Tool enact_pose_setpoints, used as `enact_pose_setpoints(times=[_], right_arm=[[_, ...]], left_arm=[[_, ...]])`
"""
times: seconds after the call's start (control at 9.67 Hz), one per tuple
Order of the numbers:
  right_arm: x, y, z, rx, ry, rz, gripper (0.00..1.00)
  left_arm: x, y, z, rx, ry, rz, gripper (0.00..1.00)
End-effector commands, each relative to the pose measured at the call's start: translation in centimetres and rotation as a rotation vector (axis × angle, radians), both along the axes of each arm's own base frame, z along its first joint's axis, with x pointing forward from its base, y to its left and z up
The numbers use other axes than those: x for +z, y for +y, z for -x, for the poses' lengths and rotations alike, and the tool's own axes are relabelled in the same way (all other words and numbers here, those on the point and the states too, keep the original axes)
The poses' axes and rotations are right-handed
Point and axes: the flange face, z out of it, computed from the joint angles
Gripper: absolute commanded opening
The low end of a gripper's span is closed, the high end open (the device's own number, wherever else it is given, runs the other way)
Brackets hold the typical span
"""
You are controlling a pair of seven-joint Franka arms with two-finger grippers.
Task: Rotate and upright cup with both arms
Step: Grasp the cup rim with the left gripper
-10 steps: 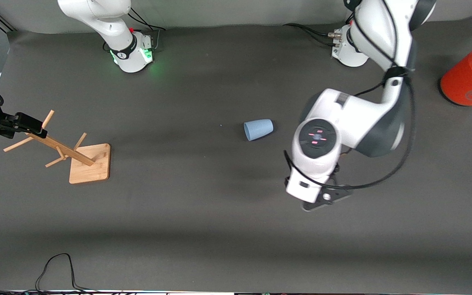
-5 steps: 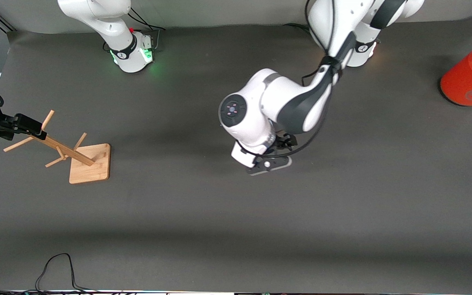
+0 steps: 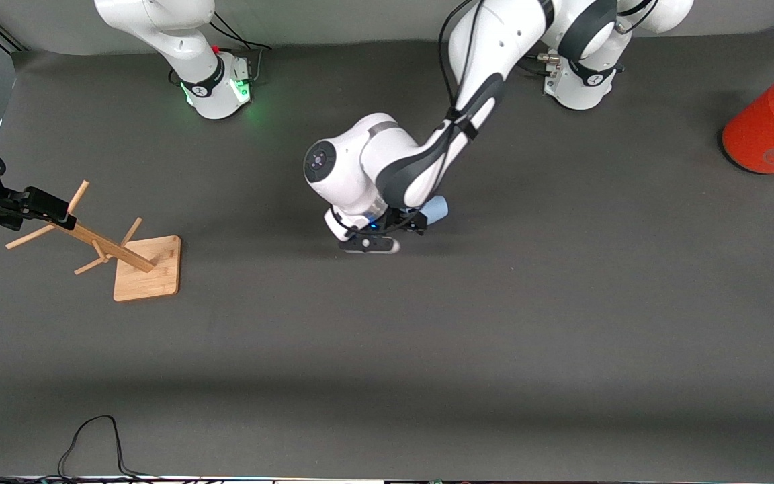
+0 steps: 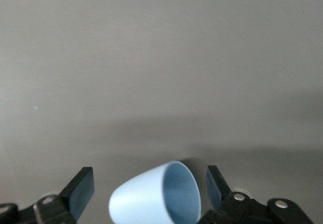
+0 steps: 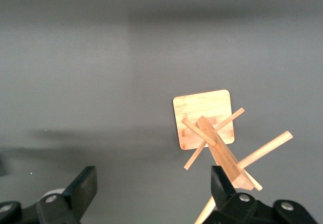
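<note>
Cup (image 4: 154, 196) on its side below wide-open left pincer (image 4: 146, 191), untouched.

The left arm (image 3: 387, 165) is seen swung in from the left arm's end of the table toward the middle, where a second ago it was stationed well clear of the cup (image 3: 435, 210). The left gripper (image 4: 146, 193) is now coming down toward the cup, and its fingers (image 4: 81, 191) are spread above the cup. The cup, fully exposed on its side a second ago, is now largely covered by the arm in the front view, with only one end visible.
</note>
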Motion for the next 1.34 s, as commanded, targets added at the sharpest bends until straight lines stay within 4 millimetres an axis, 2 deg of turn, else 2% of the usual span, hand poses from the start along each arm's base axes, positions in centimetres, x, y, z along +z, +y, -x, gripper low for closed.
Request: enact_pose_setpoints(times=[0.0, 0.1, 0.21, 0.31, 0.62, 0.72, 0.83, 1.03, 1.24], right_arm=[[-0.4, 0.2, 0.0, 0.026, 0.001, 0.013, 1.0], [-0.3, 0.1, 0.0, 0.023, 0.0, 0.013, 1.0], [-0.3, 0.1, 0.0, 0.023, -0.002, 0.013, 1.0], [-0.3, 0.1, 0.0, 0.023, -0.002, 0.013, 1.0], [-0.3, 0.1, 0.0, 0.023, 0.0, 0.013, 1.0], [-0.3, 0.2, 0.0, 0.025, 0.0, 0.013, 1.0], [-0.4, 0.2, 0.0, 0.025, 0.001, 0.013, 1.0], [-0.4, 0.1, 0.0, 0.023, 0.001, 0.013, 1.0], [-0.6, 0.1, -0.1, 0.023, 0.004, 0.012, 1.0]], left_arm=[[-0.9, -0.4, 0.7, -0.182, 0.07, -0.033, 0.99], [-1.2, -0.2, 0.8, -0.251, 0.111, -0.045, 0.99], [-2.8, -0.1, 1.3, -0.27, 0.134, -0.066, 0.99], [-4.7, -0.4, 2.9, -0.302, 0.145, -0.107, 0.97], [-6.3, 0.1, 3.9, -0.38, 0.189, -0.16, 0.93], [-6.7, 0.4, 4.1, -0.425, 0.212, -0.177, 0.84], [-6.7, 0.7, 3.8, -0.453, 0.235, -0.188, 0.61], [-6.2, 1.2, 3.5, -0.466, 0.254, -0.2, 0.0], [-6.2, 1.4, 3.5, -0.476, 0.238, -0.241, 0.0]])
